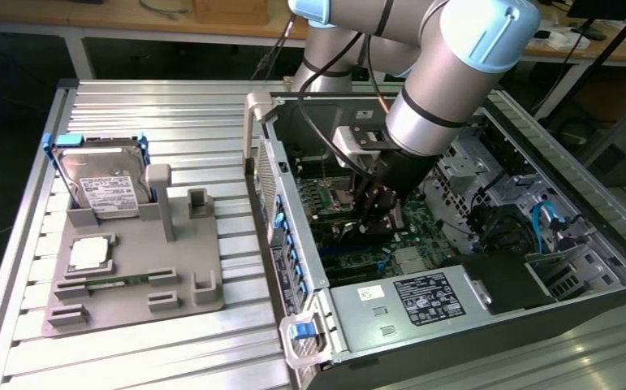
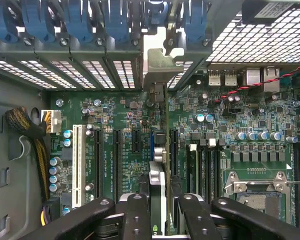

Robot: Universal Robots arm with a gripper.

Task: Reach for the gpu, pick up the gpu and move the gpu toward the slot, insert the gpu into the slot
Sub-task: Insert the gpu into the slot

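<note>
Deep inside the open PC case [image 1: 291, 244] right now. Black matte gripper [image 2: 158, 210] down over the green motherboard [image 2: 130, 125], fingers [image 2: 136, 215] narrowed in and clamped on the gpu [image 2: 159, 150], one on each flat face. Seen edge-on from the wrist view: thin green card standing upright on the motherboard, silver stamped-metal bracket [image 2: 160, 67] at the far end against the case's perforated rear wall. Card lined up among the long black expansion slots, bottom edge down at slot level; hard to say if fully seated. Fan not visible from this angle.

Slot count on the motherboard, wrist view: one white slot [image 2: 78, 165], three long black ones to either side of the card, one short black one [image 2: 135, 140]. Row of blue plastic retention clips [image 2: 115, 22] along the rear wall above the motherboard, about five or six. Bundle of braided yellow-black cables [image 2: 30, 135] off to the motherboard's edge. Square silver CPU socket [image 2: 260, 187] on the other side of the card.

Outside the case, exterior view: grey plastic fixture tray [image 1: 128, 276] on the ribbed aluminium table [image 1: 183, 106], on the exterior view's left of the case. On the tray: one silver labelled hard drive [image 1: 101, 183] propped up, one square silver CPU chip [image 1: 88, 253] lying flat, one skinny green memory stick [image 1: 118, 282].
</note>
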